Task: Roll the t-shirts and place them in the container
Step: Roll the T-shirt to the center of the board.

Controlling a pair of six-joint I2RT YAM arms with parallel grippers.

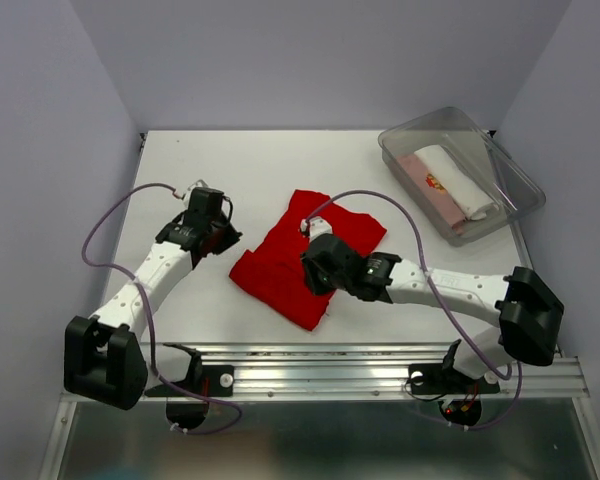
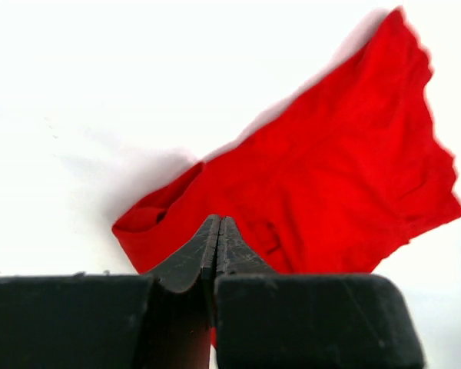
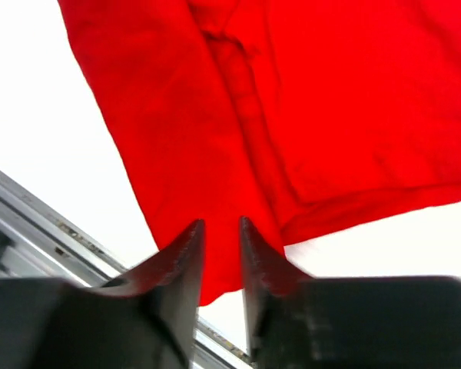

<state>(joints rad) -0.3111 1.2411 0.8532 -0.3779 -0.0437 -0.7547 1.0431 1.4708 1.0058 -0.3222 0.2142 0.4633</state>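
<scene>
**Red shirt flat mid-table, both claws hanging by it**

We've got the red shirt (image 1: 275,265) spread on the white table (image 1: 230,170), roughly centre, lying on a diagonal: one corner points at the near rail (image 1: 380,375), the opposite end reaches toward the tub (image 1: 392,150). It looks folded into a rough rectangle, with seams and a few creases showing in the R wrist view.

The left gripper (image 2: 217,231) is clamped tight, fingers pressed together w/ nothing between them. From the top view it sits just beside the shirt's left edge, over bare table.

The right gripper (image 3: 219,231) is over the shirt's near-right part, fingers only a narrow gap apart, red cloth visible through the slit. We can't tell from here whether the tips touch the fabric; nothing is pinched.

Far right corner: the clear tub holds a white shirt (image 1: 460,180), rolled, lying on a pink shirt (image 1: 442,208) w/ a small red print. Well apart from the red one.
</scene>
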